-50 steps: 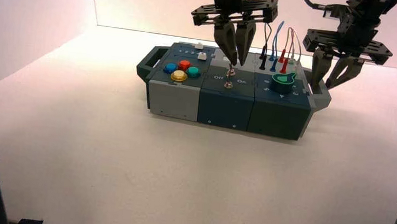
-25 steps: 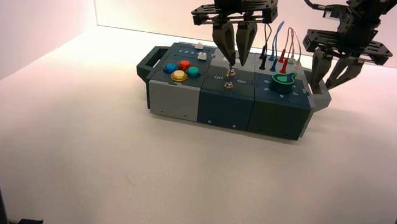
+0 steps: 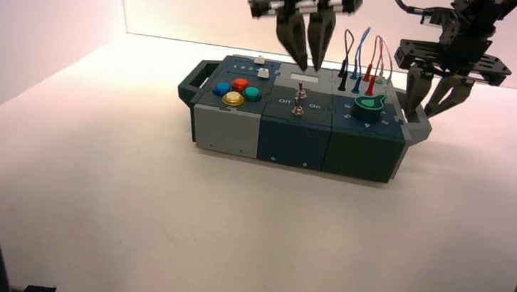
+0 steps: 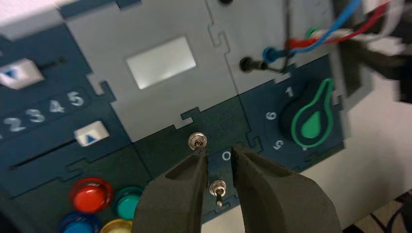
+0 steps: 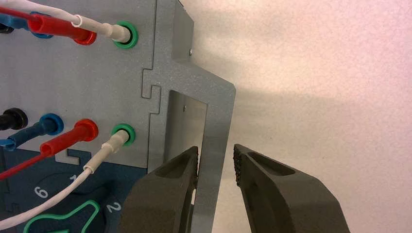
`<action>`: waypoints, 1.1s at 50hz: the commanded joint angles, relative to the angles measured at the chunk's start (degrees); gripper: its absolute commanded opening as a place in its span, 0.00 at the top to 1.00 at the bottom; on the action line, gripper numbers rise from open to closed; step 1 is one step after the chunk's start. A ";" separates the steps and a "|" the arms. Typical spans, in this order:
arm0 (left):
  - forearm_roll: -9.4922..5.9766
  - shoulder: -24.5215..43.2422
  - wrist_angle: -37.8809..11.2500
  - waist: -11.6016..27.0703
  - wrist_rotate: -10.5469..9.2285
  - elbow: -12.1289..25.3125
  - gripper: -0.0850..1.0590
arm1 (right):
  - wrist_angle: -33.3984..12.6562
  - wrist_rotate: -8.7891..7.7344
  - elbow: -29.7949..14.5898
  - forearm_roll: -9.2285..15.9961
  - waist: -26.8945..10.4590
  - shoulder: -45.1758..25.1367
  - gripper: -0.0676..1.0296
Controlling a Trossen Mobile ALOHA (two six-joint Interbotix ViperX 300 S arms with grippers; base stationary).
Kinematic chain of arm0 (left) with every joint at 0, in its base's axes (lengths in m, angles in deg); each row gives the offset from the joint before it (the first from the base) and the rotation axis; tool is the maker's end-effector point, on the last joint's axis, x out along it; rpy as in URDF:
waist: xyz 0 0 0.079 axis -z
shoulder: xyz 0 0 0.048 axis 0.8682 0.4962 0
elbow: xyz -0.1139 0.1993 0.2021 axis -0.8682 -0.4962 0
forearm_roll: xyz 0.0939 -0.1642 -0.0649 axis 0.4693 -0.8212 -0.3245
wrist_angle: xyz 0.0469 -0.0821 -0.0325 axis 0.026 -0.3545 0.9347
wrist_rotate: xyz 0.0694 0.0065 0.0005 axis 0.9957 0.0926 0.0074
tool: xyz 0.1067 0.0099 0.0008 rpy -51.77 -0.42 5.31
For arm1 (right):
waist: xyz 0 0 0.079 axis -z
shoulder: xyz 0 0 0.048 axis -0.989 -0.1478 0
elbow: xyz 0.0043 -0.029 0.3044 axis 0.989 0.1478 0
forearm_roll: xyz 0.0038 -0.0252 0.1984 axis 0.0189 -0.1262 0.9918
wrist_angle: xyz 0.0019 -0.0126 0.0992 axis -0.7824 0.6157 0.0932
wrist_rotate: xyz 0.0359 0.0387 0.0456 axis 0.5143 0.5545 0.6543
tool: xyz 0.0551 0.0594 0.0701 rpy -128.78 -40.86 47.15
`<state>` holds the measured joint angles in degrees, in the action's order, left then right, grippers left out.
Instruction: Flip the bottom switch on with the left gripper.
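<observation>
Pretty bright in here, honestly. From above, the tabletop (image 3: pixel 183 225) nearly blows out toward the back, with pinkish walls and a soft shadow right of the box (image 3: pixel 291 145). My left gripper (image 3: pixel 308 50) is motion-smeared up top. My left wrist view goes blurry around the edges; my right wrist view looks way crisper.

Pale tabletop (image 3: pixel 176 224) w/ multi-part control box (image 3: pixel 293 143) directly on it, nr the back wall (image 3: pixel 183 6).
</observation>
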<state>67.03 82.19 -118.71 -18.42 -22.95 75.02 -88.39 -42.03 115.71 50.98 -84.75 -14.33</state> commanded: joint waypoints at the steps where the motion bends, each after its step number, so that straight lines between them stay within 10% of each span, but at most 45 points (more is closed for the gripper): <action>1: 0.18 -2.90 0.09 -0.35 0.09 0.53 0.67 | 0.09 0.00 -0.53 -0.26 0.35 0.70 0.58; 55: -0.26 2.29 0.44 -0.35 -0.79 0.88 0.78 | -0.09 0.00 -0.44 -0.18 0.35 1.32 0.58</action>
<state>67.03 85.44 -118.53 -18.77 -23.30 74.23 -88.39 -42.03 115.80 50.98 -84.84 -14.24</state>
